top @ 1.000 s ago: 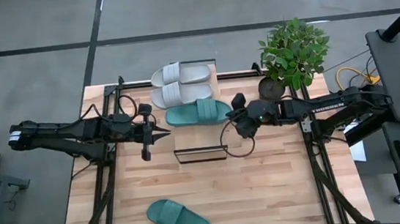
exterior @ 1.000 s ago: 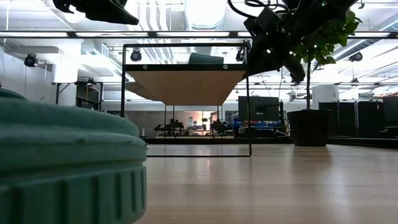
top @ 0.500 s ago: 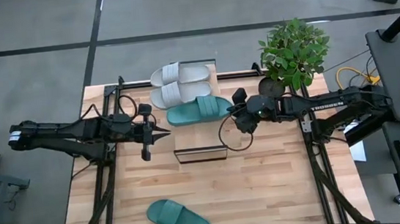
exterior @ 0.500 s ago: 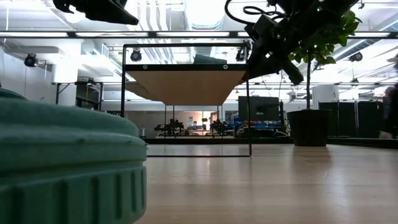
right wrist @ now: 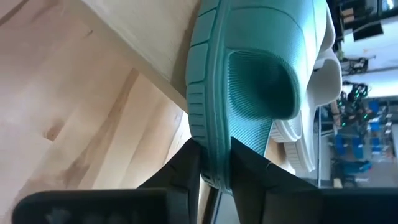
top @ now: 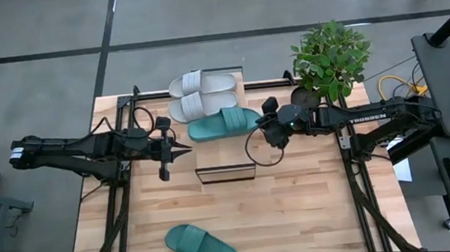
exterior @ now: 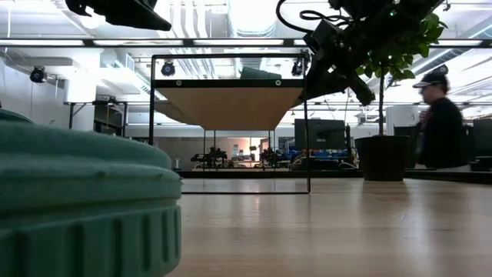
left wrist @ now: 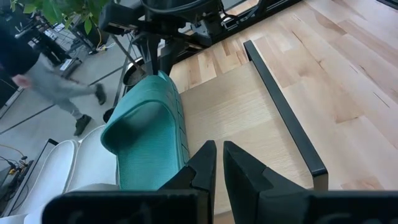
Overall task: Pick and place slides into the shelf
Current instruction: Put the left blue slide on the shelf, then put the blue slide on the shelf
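Gripping the teal slide (top: 223, 124) by its rim on the shelf (top: 224, 155) beside two white slides (top: 202, 95), our right claw (top: 264, 122) nears the plant (top: 330, 56); the left claw (top: 184, 149) hangs shut.

Between the right arm's dark fingers (right wrist: 186, 168) sits a teal green slide (top: 223, 124), its footbed finely ribbed (sole edge grooved). Beyond it lie two pale grey-white slides (top: 202, 95). The shelf (top: 224, 155) top is light wood, framed dark; the tabletop (top: 299, 210) is pale butcher-block. Another teal slide (top: 201, 246) lies well apart.
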Available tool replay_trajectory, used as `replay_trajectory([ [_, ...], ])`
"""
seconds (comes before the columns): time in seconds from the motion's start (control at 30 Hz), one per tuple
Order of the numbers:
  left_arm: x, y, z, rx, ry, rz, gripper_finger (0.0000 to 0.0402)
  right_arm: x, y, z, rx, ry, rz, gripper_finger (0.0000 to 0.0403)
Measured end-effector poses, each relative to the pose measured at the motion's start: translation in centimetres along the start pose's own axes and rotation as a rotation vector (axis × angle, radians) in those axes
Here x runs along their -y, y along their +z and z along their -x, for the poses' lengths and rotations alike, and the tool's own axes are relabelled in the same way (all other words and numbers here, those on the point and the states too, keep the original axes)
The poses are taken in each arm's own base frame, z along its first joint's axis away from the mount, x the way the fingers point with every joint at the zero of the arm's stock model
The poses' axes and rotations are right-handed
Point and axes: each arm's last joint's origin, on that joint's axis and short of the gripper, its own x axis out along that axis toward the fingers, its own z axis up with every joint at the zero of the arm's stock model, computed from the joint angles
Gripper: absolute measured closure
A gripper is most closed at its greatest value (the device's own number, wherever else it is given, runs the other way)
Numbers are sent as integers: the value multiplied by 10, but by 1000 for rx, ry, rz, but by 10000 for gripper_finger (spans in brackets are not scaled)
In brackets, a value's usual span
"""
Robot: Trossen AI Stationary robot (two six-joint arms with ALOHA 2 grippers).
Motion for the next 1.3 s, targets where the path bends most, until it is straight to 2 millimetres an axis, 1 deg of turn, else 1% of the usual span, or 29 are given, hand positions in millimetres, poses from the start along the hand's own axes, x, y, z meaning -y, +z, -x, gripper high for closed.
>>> replay_trajectory([
  [0.13,0,0,0,0,0,0,387,0,0,0,-2,3,-48,318],
  [0.5,0,0,0,0,0,0,387,-3,-2,1,-27,31,-55,258],
  [0.63,0,0,0,1,0,0,387,-2,-2,3,-21,26,-57,241],
  [0.73,0,0,0,1,0,0,387,-1,-2,7,-18,20,-90,235],
  [0.93,0,0,0,0,0,-1,387,-1,-5,17,-29,40,-147,226],
  [1.07,0,0,0,0,-1,-2,387,2,-5,26,-13,26,-219,221],
  [1.3,0,0,0,0,0,-3,387,9,2,56,100,-26,-331,222],
])
